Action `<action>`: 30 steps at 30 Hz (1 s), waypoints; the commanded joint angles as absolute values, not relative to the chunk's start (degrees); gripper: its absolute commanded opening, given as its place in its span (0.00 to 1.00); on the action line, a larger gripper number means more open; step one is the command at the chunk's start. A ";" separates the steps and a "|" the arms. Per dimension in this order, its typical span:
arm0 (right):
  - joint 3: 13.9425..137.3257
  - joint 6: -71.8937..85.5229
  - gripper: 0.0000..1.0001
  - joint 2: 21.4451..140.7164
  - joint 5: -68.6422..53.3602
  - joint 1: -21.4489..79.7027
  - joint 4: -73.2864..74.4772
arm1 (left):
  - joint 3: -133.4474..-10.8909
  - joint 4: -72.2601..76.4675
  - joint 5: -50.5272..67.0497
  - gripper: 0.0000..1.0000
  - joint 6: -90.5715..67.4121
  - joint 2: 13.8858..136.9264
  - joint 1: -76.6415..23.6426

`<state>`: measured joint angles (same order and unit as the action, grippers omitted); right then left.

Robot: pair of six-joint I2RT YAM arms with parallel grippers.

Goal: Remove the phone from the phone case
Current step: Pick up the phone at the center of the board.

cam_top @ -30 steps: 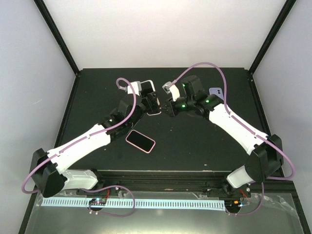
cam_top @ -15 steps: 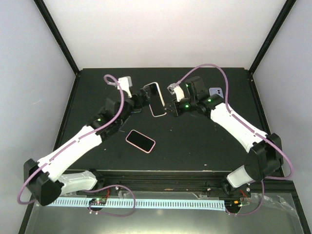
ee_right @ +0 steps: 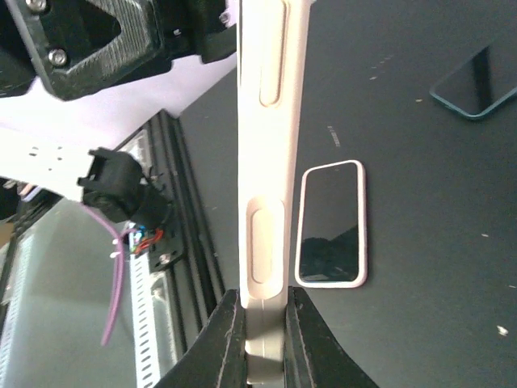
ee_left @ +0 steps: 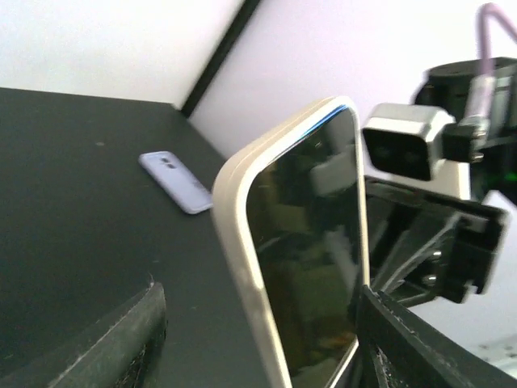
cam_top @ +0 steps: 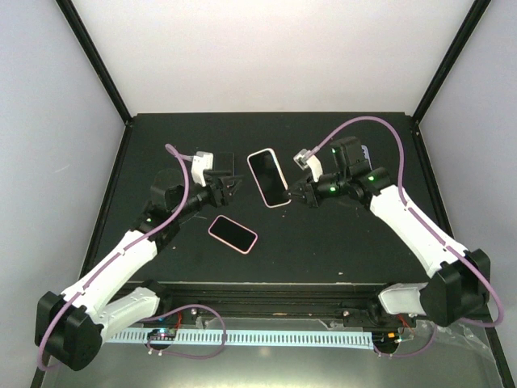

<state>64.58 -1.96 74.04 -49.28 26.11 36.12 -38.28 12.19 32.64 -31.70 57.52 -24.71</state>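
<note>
A phone in a cream case [cam_top: 269, 178] is held off the table, screen up, by my right gripper [cam_top: 296, 192], which is shut on its near end. In the right wrist view the case's side edge [ee_right: 265, 145] runs up from between the fingers [ee_right: 226, 339]. My left gripper [cam_top: 233, 187] is open, just left of the phone and apart from it. In the left wrist view the cased phone [ee_left: 299, 242] stands ahead between the two open fingers [ee_left: 121, 331].
A second phone in a pink case [cam_top: 233, 234] lies screen up on the black table [cam_top: 323, 242], also in the right wrist view [ee_right: 333, 224]. A lavender phone [ee_left: 174, 182] lies at the back right. A dark teal-edged phone [ee_right: 477, 85] lies by the left arm.
My left gripper has let go of the cased phone and drawn back to the left. My right gripper has carried the phone to the right and turned its screen upward.
</note>
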 commanded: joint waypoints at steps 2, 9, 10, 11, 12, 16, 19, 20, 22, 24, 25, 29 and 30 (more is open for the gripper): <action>63.46 -5.19 0.01 72.13 -60.68 26.27 33.48 | -36.84 30.16 45.54 0.63 -37.80 59.42 -24.30; 63.60 -4.30 0.01 72.37 -64.46 26.27 33.18 | -36.25 40.34 48.34 0.40 -43.28 63.33 -24.87; 63.71 -3.99 0.01 72.42 -64.93 26.28 32.91 | -36.09 41.64 48.68 0.37 -43.99 63.58 -24.94; 63.65 -3.49 0.01 72.45 -65.38 26.28 32.49 | -35.86 42.73 48.76 0.35 -44.64 63.78 -25.02; 63.59 -3.07 0.01 72.43 -66.00 26.28 32.07 | -35.71 43.55 48.80 0.34 -45.11 63.99 -25.09; 63.46 -0.44 0.01 72.43 -67.37 26.28 29.96 | -35.77 45.14 49.47 0.30 -46.02 64.55 -25.47; 63.53 0.30 0.01 72.85 -67.13 26.27 29.35 | -35.57 47.25 49.91 0.24 -47.26 64.90 -25.57; 63.54 0.42 0.01 73.00 -66.84 26.28 29.29 | -35.39 48.14 50.13 0.21 -47.67 65.02 -25.58; 63.83 0.44 0.01 73.45 -66.45 26.28 29.49 | -35.48 49.44 50.99 0.14 -48.50 65.50 -25.73; 64.27 0.06 0.01 73.80 -66.63 26.24 30.18 | -35.58 50.49 51.55 0.09 -49.28 65.93 -25.73; 64.45 0.01 0.01 73.82 -66.86 26.27 30.22 | -35.59 50.95 51.66 0.07 -49.57 66.11 -25.75; 65.22 -2.10 0.01 73.15 -67.49 26.28 31.73 | -36.36 49.72 52.14 0.02 -48.90 65.44 -25.75; 65.52 -3.51 0.03 73.02 -67.42 26.30 32.90 | -36.77 48.34 52.39 0.02 -48.08 65.14 -25.66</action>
